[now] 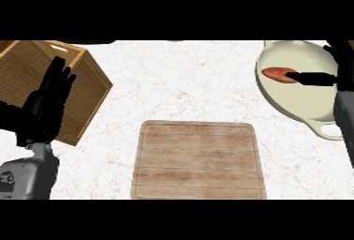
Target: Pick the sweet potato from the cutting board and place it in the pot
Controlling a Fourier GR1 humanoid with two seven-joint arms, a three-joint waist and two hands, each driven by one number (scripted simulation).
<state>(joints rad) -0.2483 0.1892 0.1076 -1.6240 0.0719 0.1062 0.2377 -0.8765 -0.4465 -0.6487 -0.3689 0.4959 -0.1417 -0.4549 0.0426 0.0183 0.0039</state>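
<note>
— Looking at the board, what's left on it?

— Nothing. The potato is inside the pot, at the right hand.

— Released?

— Can't tell. A dark finger reaches the potato's end, but whether the hand has hold of it isn't clear.

— And the left hand?

— Open, fingers up, resting over the crate.

— So nearly done?

— I'd judge so: only letting go and pulling clear would be left.
</note>
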